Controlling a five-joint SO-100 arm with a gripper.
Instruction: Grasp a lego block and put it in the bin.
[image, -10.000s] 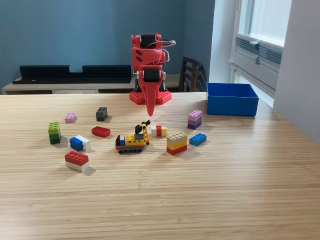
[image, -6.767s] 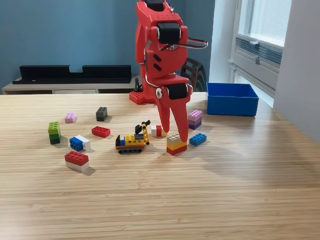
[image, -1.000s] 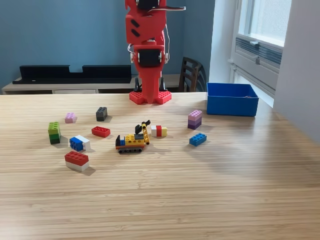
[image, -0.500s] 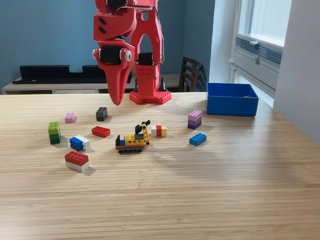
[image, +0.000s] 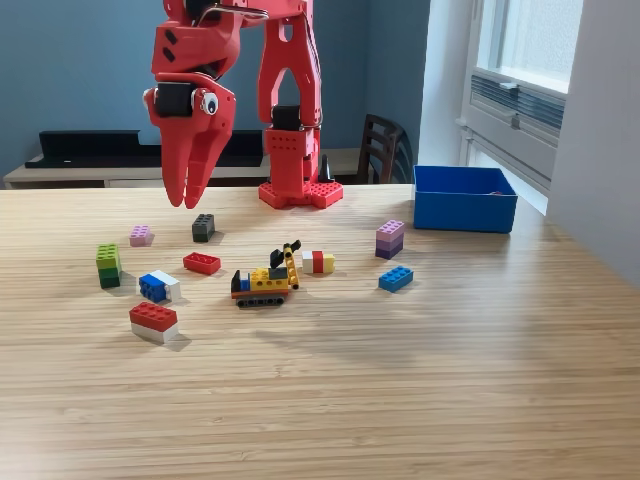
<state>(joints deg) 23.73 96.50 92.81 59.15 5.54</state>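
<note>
Exterior view. A blue-painted wall and a bright window at the exterior view's right back a pale wood-grain counter (image: 420, 380) with fine lengthwise striping. At the far edge stands the red, matte plastic arm (image: 285, 95) on a studded square base. Its pincer (image: 189, 200) hangs in the air toward the view's left, two tapered, pointed blades aimed downward with a narrow gap between the tips; nothing is held. It hovers above the counter, over and slightly left of a small dark grey block (image: 203, 227).

The bin (image: 464, 198), a rectangular blue plastic box with low smooth walls and an open top, rests near the far right corner of the counter, well apart from the pincer.

Studded bricks lie scattered across the middle of the counter: a pink block (image: 140, 235) near the grey one; a green stack (image: 108, 265) toward the left edge; a flat red brick (image: 201, 263); a blue-and-white pair (image: 158, 286); a red-on-white stack (image: 153, 322) nearest the viewer. At the centre sits a small yellow-and-black tracked vehicle model (image: 265, 280), with a white, red and yellow piece (image: 318, 262) just beside it. Toward the right are a purple layered stack (image: 389, 239) and a blue brick (image: 395, 278).
</note>
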